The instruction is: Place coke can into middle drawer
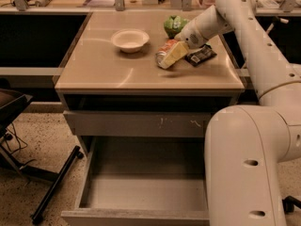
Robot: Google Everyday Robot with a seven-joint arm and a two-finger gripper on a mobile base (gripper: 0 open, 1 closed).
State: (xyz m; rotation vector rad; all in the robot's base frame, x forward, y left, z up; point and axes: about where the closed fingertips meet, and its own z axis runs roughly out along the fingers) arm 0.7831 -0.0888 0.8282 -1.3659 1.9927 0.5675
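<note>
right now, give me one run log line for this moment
gripper at can on table | drawer open | can not yet in drawer
</note>
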